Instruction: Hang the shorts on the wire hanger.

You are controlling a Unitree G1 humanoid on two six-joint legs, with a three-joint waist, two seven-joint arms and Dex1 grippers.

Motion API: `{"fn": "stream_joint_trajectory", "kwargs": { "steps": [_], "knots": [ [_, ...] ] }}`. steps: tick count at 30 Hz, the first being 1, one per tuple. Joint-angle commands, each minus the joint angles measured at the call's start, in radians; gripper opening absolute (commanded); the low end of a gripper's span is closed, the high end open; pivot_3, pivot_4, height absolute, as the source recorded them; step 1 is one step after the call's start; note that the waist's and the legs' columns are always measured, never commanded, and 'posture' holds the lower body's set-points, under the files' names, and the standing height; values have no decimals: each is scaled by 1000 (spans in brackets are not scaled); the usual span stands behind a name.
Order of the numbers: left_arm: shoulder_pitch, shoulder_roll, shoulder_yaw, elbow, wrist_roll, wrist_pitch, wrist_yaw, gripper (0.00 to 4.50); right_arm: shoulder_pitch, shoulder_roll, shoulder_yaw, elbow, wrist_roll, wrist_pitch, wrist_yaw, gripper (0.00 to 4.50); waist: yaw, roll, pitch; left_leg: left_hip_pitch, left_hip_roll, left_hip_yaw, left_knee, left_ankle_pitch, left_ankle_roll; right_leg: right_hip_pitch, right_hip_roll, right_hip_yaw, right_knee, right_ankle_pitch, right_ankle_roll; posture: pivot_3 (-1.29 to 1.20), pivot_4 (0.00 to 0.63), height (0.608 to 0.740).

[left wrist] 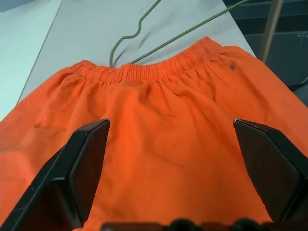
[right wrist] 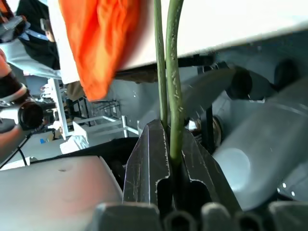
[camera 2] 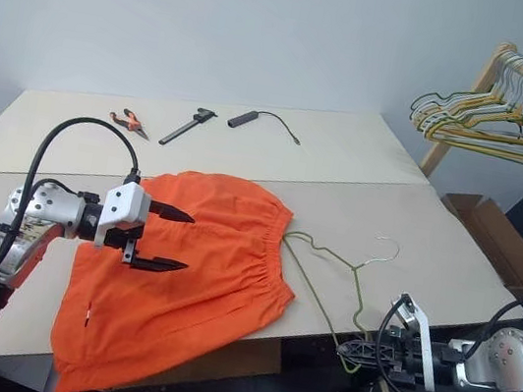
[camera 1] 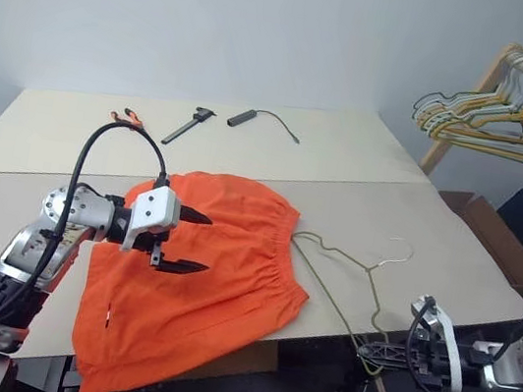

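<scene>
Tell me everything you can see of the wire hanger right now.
The wire hanger is one thin length of bare, greenish-grey metal wire bent into a triangle with a small curved hook. It lies flat on the pale table beside the waistband of the orange shorts, one shoulder reaching the fabric's edge. Its near corner juts past the table's front edge, where the right tool is shut on it, the two wires pinched between its fingers.

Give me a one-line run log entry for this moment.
left hand: open, over the shorts | right hand: shut on the wire hanger at table edge | shorts: flat, not on hanger
</scene>
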Motion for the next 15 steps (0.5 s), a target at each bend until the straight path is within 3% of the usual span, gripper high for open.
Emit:
{"fn": "stream_joint_trajectory", "kwargs": {
  "steps": [1, 15],
  "knots": [
    [-3, 10, 18, -28, -2, -6, 9, 4480, -32, 8, -17, -11, 5, -6, 36, 0, 2, 0, 0, 0, 0, 0, 1, 0, 0, 0, 0, 0, 0, 0, 0, -82, 0, 740],
    [16, 13, 11, -42, 12, -9, 39, 4480, -101, 8, 64, 9, -50, -49, 128, 0, 5, 0, 0, -2, 0, 0, 6, -2, 3, 0, 0, -1, 1, 1, 1, -56, 0, 740]
  ]
}}
